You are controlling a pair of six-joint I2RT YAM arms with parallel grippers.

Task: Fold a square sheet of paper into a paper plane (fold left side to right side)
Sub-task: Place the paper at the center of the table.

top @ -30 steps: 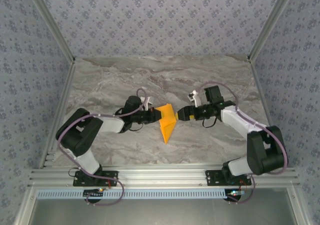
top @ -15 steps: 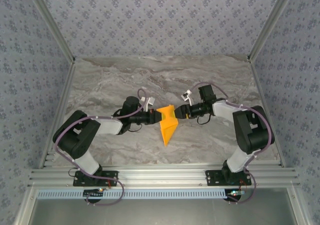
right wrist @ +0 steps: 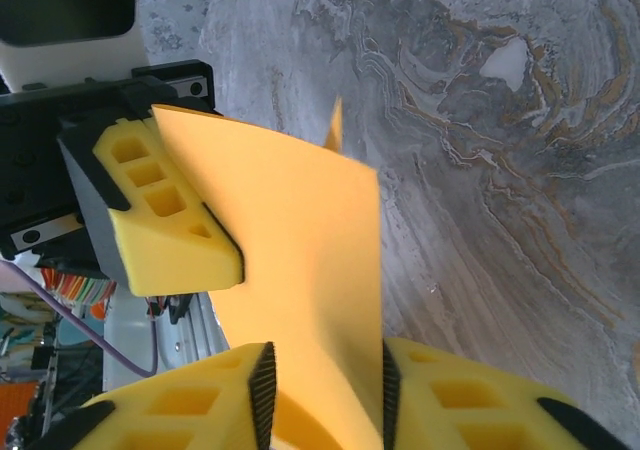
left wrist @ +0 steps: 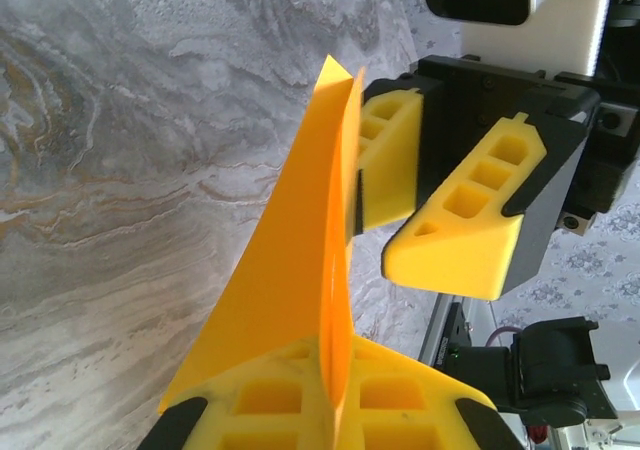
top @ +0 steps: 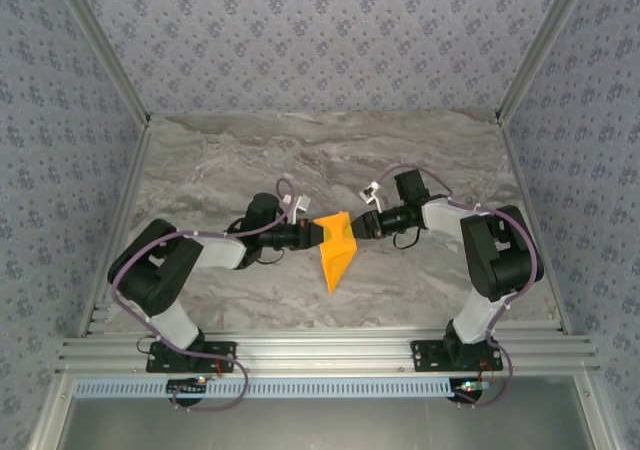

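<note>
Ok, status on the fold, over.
Left claw shut on the folded orange paper. Right claw open, the paper's other edge between its fingers. Nothing else on the marble table.

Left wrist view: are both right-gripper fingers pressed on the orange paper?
No: the right gripper has one finger against the orange paper, the other standing clear of it.

From above and behind the arm bases, we look down on the whole counter (top: pixel 400 160), with both arms far off. Our left wrist camera sits close behind the left pincer (left wrist: pixel 330 395) and faces the right pincer (left wrist: pixel 376 242). Our right wrist camera looks the opposite way, equally near. All three views share the orange paper (top: pixel 336 248) at mid-counter.
</note>
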